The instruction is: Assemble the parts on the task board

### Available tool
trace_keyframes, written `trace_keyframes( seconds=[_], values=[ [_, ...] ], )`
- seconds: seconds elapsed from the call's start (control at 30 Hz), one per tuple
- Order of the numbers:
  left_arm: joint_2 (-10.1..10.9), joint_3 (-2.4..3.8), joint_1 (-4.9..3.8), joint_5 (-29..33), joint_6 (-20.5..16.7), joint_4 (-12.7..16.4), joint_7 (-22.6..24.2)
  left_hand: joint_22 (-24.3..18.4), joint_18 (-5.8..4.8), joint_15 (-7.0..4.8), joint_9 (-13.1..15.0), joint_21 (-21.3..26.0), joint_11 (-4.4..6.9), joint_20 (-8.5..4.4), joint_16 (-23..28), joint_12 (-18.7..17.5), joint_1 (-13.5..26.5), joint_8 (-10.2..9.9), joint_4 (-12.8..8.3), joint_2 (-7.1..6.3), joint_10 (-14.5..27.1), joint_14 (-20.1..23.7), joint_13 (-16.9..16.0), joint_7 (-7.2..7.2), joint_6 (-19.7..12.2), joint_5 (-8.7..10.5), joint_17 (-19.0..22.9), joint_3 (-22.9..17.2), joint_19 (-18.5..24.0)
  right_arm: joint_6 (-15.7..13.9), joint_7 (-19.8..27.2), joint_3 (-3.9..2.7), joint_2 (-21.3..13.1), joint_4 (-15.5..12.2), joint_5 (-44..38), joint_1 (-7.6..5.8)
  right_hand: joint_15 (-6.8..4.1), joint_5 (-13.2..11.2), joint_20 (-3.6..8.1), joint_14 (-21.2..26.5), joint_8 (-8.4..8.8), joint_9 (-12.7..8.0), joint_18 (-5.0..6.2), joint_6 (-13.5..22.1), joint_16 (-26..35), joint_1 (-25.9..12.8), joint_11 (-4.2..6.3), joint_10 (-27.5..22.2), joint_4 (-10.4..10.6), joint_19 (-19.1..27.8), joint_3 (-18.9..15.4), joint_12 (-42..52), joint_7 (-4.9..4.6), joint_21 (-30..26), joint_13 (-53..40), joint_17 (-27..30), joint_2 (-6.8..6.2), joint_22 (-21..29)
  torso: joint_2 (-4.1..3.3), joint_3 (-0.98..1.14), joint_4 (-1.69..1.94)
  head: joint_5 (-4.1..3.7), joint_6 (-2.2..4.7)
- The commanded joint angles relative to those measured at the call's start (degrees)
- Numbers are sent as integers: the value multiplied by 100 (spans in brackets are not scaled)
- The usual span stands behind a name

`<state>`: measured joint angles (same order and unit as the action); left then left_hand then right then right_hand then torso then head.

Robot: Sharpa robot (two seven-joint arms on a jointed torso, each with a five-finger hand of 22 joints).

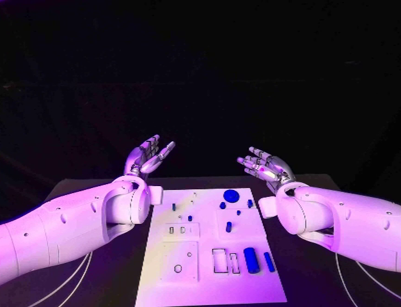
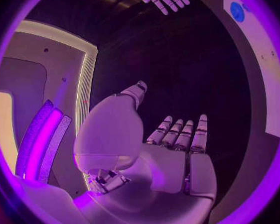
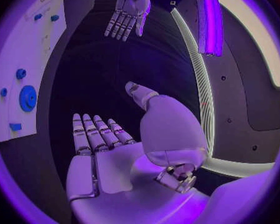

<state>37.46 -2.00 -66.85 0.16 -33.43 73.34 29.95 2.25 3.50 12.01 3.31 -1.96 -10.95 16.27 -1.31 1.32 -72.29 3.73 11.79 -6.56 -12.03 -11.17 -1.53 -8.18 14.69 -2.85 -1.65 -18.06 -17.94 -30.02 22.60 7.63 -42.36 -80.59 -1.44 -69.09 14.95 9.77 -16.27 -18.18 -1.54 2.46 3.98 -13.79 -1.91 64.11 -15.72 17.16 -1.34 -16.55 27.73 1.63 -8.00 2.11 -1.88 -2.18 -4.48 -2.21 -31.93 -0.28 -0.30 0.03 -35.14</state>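
Both hands — left hand (image 1: 150,155), right hand (image 1: 267,165) — are held wide and empty beyond the task board's (image 1: 200,281) far edge, presumably before any part is picked.

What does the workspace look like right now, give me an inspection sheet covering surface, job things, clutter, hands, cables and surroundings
Surface: black table, partly covered by the white task board.
Job's things: blue parts on the board, including a round disc at the far end and an oblong piece near the right edge.
Clutter: nothing seen.
Hands: left hand and right hand raised beyond the board, fingers apart, holding nothing.
Cables: thin pale lines run along the table under both arms.
Surroundings: dark backdrop.
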Motion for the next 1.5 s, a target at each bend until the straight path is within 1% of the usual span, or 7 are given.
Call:
trace_keyframes(
  seconds=[0.03,0.27,0.3,0.4,0.77,1.2,1.5],
  values=[
    [-35,-4,-27,-24,544,-56,193,13,96,88,18,-41,-32,45,-28,28,-251,51,34,-20,-75,-22,-12,-538,89,-35,-14,-91,-83,1092,-397,68,36,119,-287,-99,-6,39,-39,-562,-111,68,171,-401,-127,577,-3,481,-216,-448,206,88,-928,156,-47,-83,-2,-78,-1,0,-1,-1,2],
    [-35,-4,-27,-24,544,-56,193,57,149,230,38,-126,-163,47,-142,77,-387,75,164,19,-406,-522,-46,-656,236,-30,-98,-66,-409,1394,-518,166,68,243,-343,-216,-412,-232,6,-3096,-753,484,585,-2668,-746,1009,291,3199,-447,-2853,247,465,-742,1071,-192,-429,-134,-469,-1,0,-1,-1,2],
    [358,-5,-54,-191,655,227,15,89,170,268,73,-193,-242,47,-207,102,-426,125,200,38,-674,-822,-65,-727,415,-27,-144,-57,-701,869,-319,165,-28,492,-2402,-344,-447,-224,13,-3205,-806,517,612,-2879,-766,1025,324,3329,-453,-2927,250,460,-713,1110,-186,-436,-156,-475,-167,-54,13,26,-22],
    [465,-6,-61,-264,659,352,-2,170,284,191,151,-382,-306,39,-351,139,-504,243,197,62,-1228,-1499,-98,-770,820,-28,-241,-76,-1505,717,-397,165,-44,484,-3017,-400,-539,-212,68,-3526,-911,580,646,-3357,-829,1052,401,3649,-467,-3142,259,428,-655,1224,-179,-457,-226,-498,-207,-47,28,12,-13],
    [791,12,-88,-343,719,804,-16,353,701,-206,546,-1054,-116,-30,-1042,368,-631,902,-124,11,-3969,-3945,-228,-645,2965,-28,-828,-345,-3106,693,-927,163,-90,460,-5116,-568,-794,-166,337,-4361,-934,582,638,-3814,-983,1090,592,4307,-472,-3664,264,269,-497,1671,-181,-565,-411,-684,-376,-35,48,-35,-3],
    [1337,121,-99,-527,967,1741,-108,538,701,-412,624,-1535,32,-260,-1374,280,-602,1030,-280,-116,-4521,-4524,-242,-540,3282,-26,-1369,-554,-3669,1134,-2045,157,-117,295,-7705,-709,-1407,-27,947,-6272,-909,714,639,-4373,-2136,1025,979,5061,-345,-4516,182,207,-181,3590,-248,-1901,-737,-1909,-715,-37,151,-139,43],
    [1629,174,-119,-519,1068,2330,-103,673,686,-460,652,-1795,47,-334,-1619,268,-517,1024,-296,-146,-4587,-4647,-249,-553,3297,-28,-1657,-582,-3784,1335,-2425,157,-17,300,-8652,-712,-1493,316,1037,-6478,-820,938,483,-4356,-3578,888,1046,4878,-174,-5046,420,212,-76,5177,-430,-3272,-987,-3625,-934,-42,210,-183,80]
  ],
)
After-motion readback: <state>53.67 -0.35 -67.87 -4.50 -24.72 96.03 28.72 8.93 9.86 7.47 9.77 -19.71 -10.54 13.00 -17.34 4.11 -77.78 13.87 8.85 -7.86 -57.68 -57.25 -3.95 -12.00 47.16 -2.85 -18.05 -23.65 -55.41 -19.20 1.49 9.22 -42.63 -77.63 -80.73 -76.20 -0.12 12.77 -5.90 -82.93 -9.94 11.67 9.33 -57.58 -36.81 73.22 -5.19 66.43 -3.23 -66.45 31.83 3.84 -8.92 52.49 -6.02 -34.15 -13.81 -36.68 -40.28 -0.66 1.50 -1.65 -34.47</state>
